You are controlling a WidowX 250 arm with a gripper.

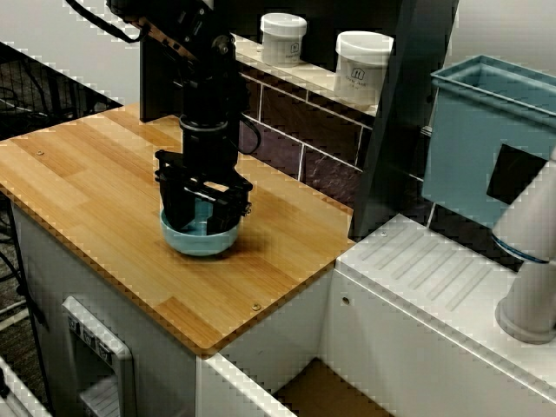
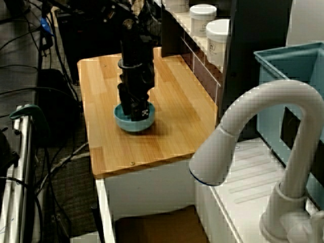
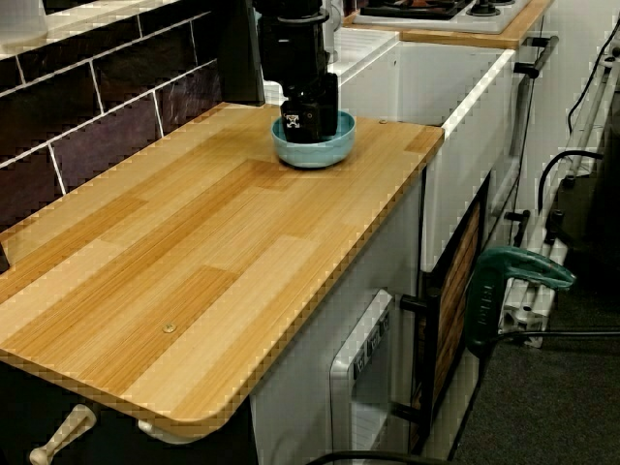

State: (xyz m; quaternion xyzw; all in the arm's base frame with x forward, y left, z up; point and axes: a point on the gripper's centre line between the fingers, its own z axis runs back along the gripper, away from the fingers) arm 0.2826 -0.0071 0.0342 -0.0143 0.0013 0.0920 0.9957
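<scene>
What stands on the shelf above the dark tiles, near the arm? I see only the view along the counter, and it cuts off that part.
Observer: A white jar and a second white jar, both with lids, show in the view from above.
Operator: What is behind the sink area?
Observer: A light blue bin stands behind the ribbed draining board.
Operator: Are the fingers apart inside the bowl?
Observer: From above, the fingers reach below the rim of the blue bowl, and bare blue shows between them.

Even indoor light, soft shadows (slightly grainy), jagged edges
</scene>
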